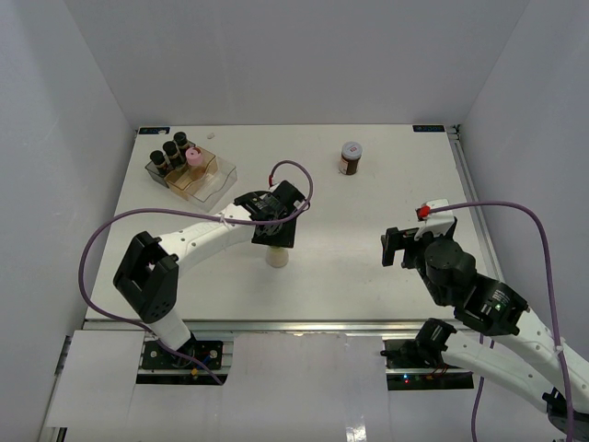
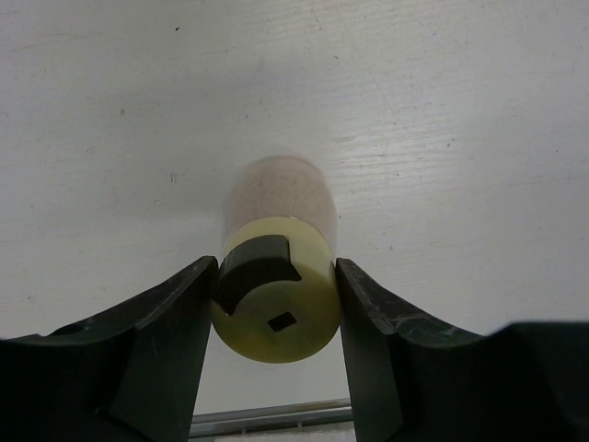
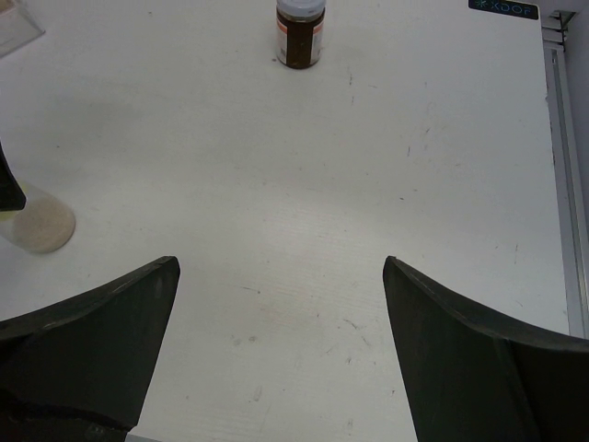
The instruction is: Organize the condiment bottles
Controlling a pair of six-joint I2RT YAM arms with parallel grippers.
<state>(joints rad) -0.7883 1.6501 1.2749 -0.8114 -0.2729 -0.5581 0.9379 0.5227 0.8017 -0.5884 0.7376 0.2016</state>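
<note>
The left gripper [image 2: 276, 272] clamps the pale jar [image 2: 281, 203] at its cap, squarely between the jaws and seemingly snug (the right gripper [image 3: 281, 276] gapes, holding nothing). Held that high, the jar could swing or slip free when lifted.

I see white table [image 1: 350, 239], top lightly scuffed, faint marks. On it, far left: clear compartment bin [image 1: 218, 184], set at slant. Near middle, toward my side: pale yellow jar [image 1: 277, 259], upright, well apart from bin. Far side, right of bin: grey-lidded jar [image 1: 351, 157], red label, upright, standing alone. Along right edge: metal rail [image 1: 471, 198].
</note>
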